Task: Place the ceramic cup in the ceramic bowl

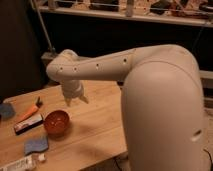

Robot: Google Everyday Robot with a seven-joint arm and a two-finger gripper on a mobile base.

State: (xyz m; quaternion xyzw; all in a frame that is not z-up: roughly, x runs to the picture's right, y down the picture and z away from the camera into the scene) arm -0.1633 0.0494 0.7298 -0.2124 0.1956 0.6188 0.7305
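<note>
Over the wooden table [100, 131], my gripper [75, 101] hangs with its fingers apart, holding nothing, high up and to the right of the ceramic bowl [56, 123]. I see the ceramic cup [6, 110] at the table's far left, partly cut off, well apart from the bowl.

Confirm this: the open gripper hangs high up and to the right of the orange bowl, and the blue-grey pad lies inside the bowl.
Not the pad. In the camera view the blue-grey pad lies on the table in front of the orange bowl, not in it. The gripper does hang open high up and to the right of the bowl.
</note>
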